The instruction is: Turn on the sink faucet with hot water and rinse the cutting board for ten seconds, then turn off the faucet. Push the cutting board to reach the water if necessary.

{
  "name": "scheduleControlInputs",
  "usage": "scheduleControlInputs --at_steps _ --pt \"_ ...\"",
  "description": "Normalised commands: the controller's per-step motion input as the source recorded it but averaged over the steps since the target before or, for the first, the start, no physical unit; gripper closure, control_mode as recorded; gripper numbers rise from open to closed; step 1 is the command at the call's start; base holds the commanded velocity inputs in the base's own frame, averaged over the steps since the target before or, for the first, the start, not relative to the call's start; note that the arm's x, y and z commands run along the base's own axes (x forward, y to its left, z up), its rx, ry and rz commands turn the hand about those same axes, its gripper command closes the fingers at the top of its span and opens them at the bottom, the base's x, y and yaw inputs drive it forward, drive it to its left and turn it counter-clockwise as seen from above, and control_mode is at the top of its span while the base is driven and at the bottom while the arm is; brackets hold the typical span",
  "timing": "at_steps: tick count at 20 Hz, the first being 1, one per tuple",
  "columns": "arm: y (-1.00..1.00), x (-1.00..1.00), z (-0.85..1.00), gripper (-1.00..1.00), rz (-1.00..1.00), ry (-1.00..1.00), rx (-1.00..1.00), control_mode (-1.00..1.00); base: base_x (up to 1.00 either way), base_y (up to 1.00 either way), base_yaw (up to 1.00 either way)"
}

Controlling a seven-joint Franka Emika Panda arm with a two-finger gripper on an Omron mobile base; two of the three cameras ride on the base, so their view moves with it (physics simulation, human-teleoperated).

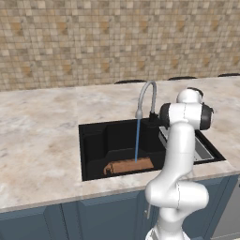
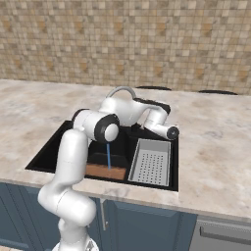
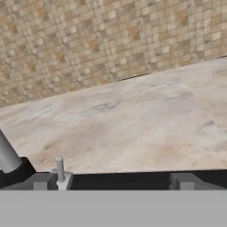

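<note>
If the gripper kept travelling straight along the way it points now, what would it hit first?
Probably the marble counter behind the sink, then the tiled wall. The open gripper looks past the sink faucet and its small lever; depth is uncertain.

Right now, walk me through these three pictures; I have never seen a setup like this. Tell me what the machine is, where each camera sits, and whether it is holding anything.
The white jointed machine is a robot arm in a rendered kitchen. Two pictures come from cameras behind it, one to its left and one to its right. The third comes from a camera on its hand, looking out over the marble counter toward the tiled wall.

Set into the counter is a black sink. The sink faucet is running: the water falls as a thin blue stream onto the brown cutting board lying in the basin. A grey perforated tray sits at the right side of the sink.

The gripper is open and holds nothing, close by the faucet's base.
</note>
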Motion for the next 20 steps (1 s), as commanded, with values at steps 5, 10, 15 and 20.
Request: scheduleControlInputs --at_steps 5,10,15,20 --pt "0.0 0.04 -0.05 -1.0 0.0 0.0 0.0 -1.0 0.0 0.0 0.0" --pt "0.0 0.1 -0.09 -1.0 0.0 0.0 0.0 -1.0 0.0 0.0 0.0" --pt "0.0 0.12 -0.14 -1.0 0.0 0.0 0.0 -1.0 0.0 0.0 0.0" --pt "0.0 0.16 -0.13 -1.0 0.0 0.0 0.0 -1.0 0.0 0.0 0.0"
